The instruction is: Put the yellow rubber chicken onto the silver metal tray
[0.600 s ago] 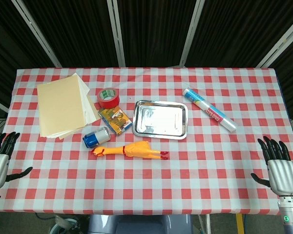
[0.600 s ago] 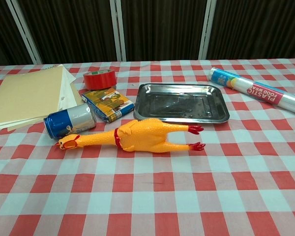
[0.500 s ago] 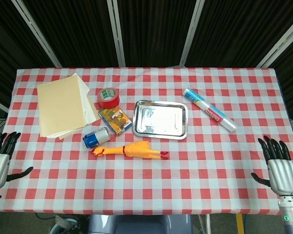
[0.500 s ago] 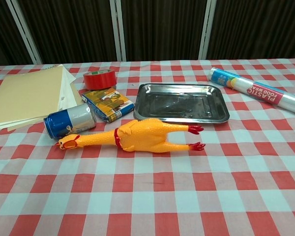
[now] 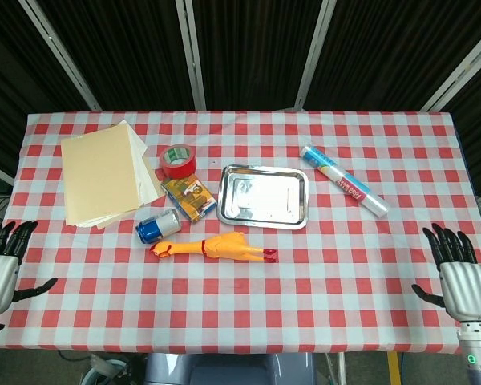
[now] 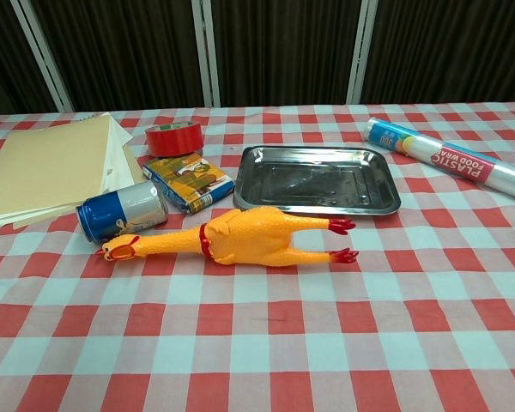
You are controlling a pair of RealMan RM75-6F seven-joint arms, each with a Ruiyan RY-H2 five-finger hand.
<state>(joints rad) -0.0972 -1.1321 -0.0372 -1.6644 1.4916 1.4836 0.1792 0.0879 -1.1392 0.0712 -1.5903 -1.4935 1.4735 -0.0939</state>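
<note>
The yellow rubber chicken [image 5: 215, 248] [image 6: 232, 239] lies on its side on the checked cloth, head to the left, red feet to the right. Just behind it sits the silver metal tray [image 5: 264, 197] [image 6: 318, 179], with nothing on it. My left hand [image 5: 0, 267] hangs open at the table's left front edge, fingers spread, far from the chicken. My right hand [image 5: 455, 273] is open at the right front edge, also far off. Neither hand shows in the chest view.
A blue can [image 5: 158, 226] [image 6: 122, 210] lies beside the chicken's head. A small box [image 5: 188, 197], a red tape roll [image 5: 177, 161] and a stack of tan paper [image 5: 104, 174] lie left of the tray. A food wrap roll [image 5: 343, 180] lies to its right.
The left hand has shifted very slightly at the table's edge. Nothing on the table has moved.
</note>
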